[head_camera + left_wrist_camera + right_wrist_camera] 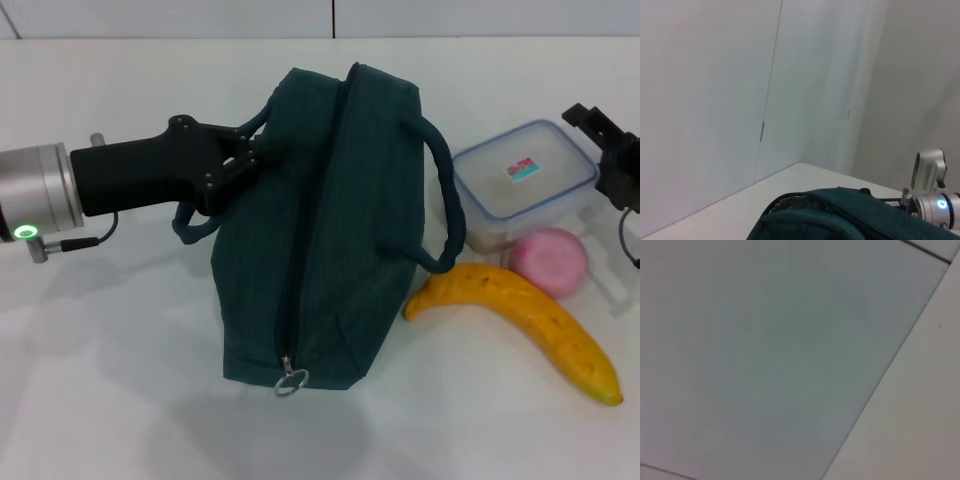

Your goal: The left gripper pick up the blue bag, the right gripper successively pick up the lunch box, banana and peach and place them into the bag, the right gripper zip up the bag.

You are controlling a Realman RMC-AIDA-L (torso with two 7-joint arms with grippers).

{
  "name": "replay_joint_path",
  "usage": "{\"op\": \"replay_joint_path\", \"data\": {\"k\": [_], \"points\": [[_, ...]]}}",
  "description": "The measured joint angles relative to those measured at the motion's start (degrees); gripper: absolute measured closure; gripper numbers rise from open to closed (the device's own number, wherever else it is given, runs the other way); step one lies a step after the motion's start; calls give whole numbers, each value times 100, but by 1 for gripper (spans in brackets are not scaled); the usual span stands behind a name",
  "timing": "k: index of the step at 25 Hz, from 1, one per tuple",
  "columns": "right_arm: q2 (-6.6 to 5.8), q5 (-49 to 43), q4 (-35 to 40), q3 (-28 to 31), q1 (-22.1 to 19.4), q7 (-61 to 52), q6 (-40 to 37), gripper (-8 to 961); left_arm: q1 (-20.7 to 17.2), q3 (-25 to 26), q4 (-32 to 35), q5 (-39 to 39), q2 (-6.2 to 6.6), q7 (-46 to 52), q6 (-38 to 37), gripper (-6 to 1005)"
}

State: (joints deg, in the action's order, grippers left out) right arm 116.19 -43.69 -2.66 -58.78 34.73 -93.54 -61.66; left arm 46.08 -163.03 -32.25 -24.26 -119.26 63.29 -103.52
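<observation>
In the head view, the left gripper [248, 155] clamps the blue bag [330, 230] handle (wrist views hide this).

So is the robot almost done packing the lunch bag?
No, it's only starting. The left gripper is at the blue bag's handle and seems to be gripping it, and the bag looks partly open. The lunch box, banana and peach all lie outside on the table. The right gripper waits by the lunch box, holding nothing. Packing all three and zipping up are left.
</observation>
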Motion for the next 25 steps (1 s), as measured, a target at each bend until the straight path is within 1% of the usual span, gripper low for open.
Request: {"op": "replay_joint_path", "data": {"k": [7,21,25], "points": [[0,-141,39,-32,147,-188,78,99,-38,0,91,0,-12,-56,107,959],[0,-189,50,-55,163,-250,81,100,-81,0,149,1,-16,-63,192,960],[-7,-317,211,-74,158,-395,180,100,-82,0,149,1,-18,-63,192,960]]}}
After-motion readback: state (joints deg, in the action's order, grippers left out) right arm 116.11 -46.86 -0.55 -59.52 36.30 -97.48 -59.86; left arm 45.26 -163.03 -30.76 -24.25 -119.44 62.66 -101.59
